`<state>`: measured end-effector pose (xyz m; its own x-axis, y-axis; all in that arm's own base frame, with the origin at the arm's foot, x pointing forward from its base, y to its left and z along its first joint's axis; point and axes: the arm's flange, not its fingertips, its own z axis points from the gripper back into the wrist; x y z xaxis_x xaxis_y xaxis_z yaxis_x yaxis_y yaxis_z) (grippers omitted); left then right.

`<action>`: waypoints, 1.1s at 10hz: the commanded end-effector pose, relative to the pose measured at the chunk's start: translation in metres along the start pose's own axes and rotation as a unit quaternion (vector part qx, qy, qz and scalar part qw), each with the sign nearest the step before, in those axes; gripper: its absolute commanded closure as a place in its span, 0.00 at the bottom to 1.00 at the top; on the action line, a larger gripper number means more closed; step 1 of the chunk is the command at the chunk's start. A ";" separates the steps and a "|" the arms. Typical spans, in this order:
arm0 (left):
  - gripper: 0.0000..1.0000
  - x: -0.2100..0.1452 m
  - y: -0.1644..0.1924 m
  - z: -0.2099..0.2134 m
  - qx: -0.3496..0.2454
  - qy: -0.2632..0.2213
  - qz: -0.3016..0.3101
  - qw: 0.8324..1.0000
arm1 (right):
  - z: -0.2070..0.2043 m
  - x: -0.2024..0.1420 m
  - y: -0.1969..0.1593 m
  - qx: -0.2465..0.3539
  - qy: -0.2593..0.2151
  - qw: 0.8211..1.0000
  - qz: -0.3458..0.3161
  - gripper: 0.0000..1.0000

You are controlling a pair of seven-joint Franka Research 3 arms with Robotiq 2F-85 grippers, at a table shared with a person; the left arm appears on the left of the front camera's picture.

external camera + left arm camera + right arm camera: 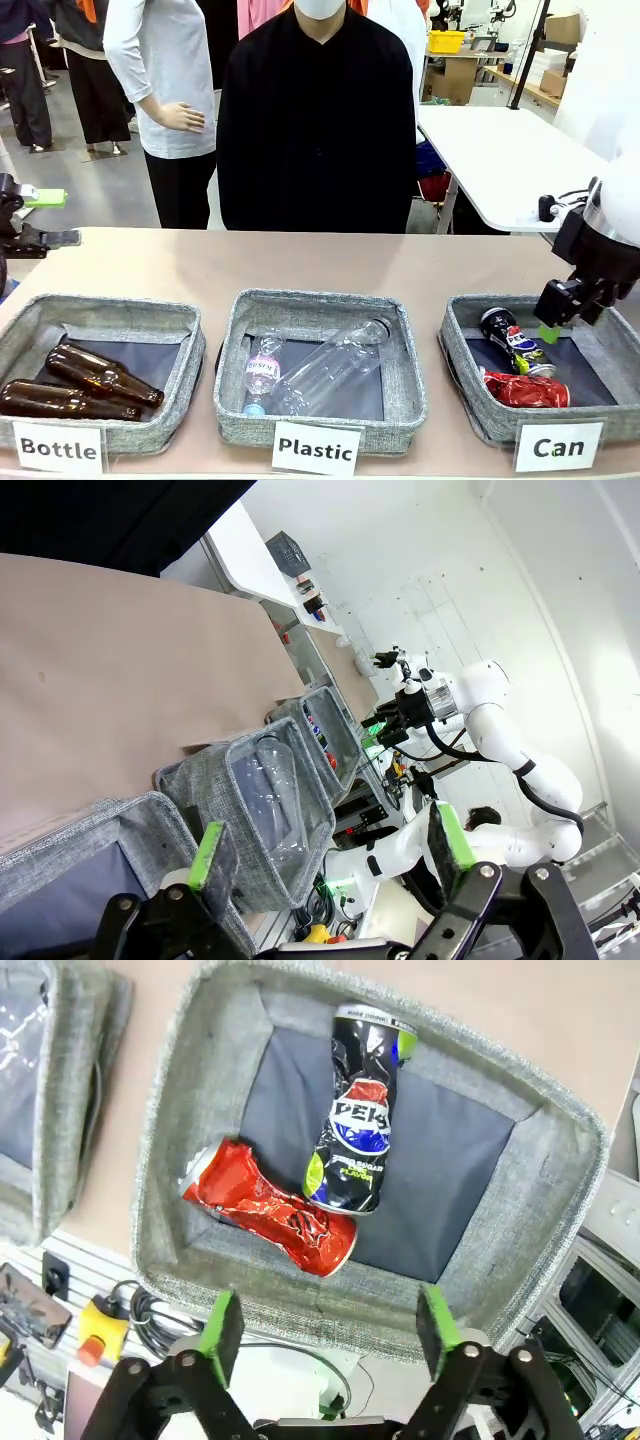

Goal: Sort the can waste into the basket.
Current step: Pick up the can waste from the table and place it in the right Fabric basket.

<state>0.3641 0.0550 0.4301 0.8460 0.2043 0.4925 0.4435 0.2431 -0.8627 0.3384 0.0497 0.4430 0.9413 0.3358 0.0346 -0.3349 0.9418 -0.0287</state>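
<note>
The dark Pepsi can [512, 340] [361, 1110] lies inside the grey basket [462, 372] [185, 1090] behind the "Can" card [557, 447]. The crushed red can [525, 389] [268, 1206] lies beside it, touching its lower end. My right gripper [557, 325] [328, 1333] hovers over the basket's right side, open, nothing between its green pads. My left gripper [35, 215] [330, 845] is off the table's far left edge, open and empty.
The middle basket [320, 305] labelled "Plastic" holds clear plastic bottles [325, 365]. The left basket [100, 310] labelled "Bottle" holds two brown glass bottles [95, 375]. A person in black [315, 120] stands at the far edge of the table. Bare tan tabletop [300, 262] stretches behind the baskets.
</note>
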 end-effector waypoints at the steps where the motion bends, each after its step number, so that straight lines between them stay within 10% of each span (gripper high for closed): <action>1: 0.00 0.001 -0.003 0.000 0.000 -0.004 0.004 1.000 | -0.013 -0.010 -0.004 0.053 -0.022 0.998 -0.021 0.00; 4: 0.00 0.001 -0.003 0.000 0.000 -0.004 0.004 1.000 | -0.005 -0.009 -0.025 0.370 -0.131 0.920 -0.024 0.00; 7: 0.00 0.001 -0.003 0.000 0.000 -0.004 0.004 1.000 | -0.001 -0.005 -0.065 0.711 -0.071 0.679 -0.171 0.00; 9: 0.00 0.001 -0.003 0.000 0.000 -0.004 0.004 1.000 | -0.013 -0.013 -0.076 0.790 -0.174 0.564 -0.165 0.00; 11: 0.00 0.001 -0.003 0.000 0.000 -0.004 0.004 1.000 | -0.021 -0.023 -0.062 0.784 -0.293 0.512 -0.193 0.00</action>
<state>0.3641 0.0550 0.4301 0.8460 0.2044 0.4924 0.4434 0.2432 -0.8627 0.3441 -0.0309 0.4343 0.9929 -0.1050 0.0563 -0.0560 0.0059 0.9984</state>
